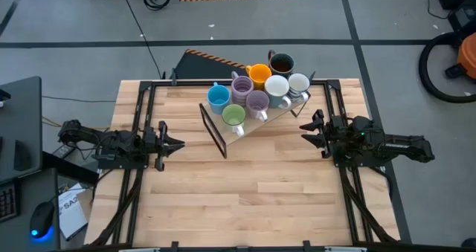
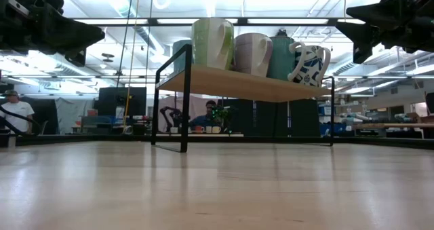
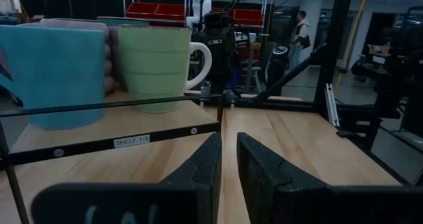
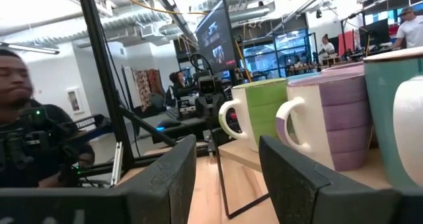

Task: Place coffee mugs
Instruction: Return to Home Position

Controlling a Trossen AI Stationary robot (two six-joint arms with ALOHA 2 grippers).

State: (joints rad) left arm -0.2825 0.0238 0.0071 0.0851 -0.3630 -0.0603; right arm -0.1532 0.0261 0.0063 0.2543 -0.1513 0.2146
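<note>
High view, mugs: eight coffee mugs (image 1: 256, 101) stand clustered on a small shelf (image 1: 280, 112) at the far middle of the wooden table (image 1: 260, 192). The blue mug (image 1: 218, 96) and green mug (image 1: 233, 116) are at the left end. Two purple ones are in the middle, with the orange mug (image 1: 259, 74) and a dark mug (image 1: 282, 62) behind them. Two white ones are on the right.
High view, arms: the left gripper (image 1: 177, 143) hangs over the table's left side and the right gripper (image 1: 305, 127) over its right side, both pointing inward and apart from the shelf.
Low view: the shelf (image 2: 237, 84) stands on thin black legs. The green mug (image 2: 212, 43) is at its near left, and a white mug with a blue pattern (image 2: 308, 64) is at the right end. Both grippers hang above, at the edges.
Left wrist view: the left gripper (image 3: 229, 141) has its fingers close together with a thin gap between them, holding nothing. The blue mug (image 3: 53, 75) and green mug (image 3: 155, 65) stand ahead.
Right wrist view: the right gripper (image 4: 228, 145) has its fingers partly open and empty. The green mug (image 4: 261, 115) and a purple mug (image 4: 330, 121) are beyond.
</note>
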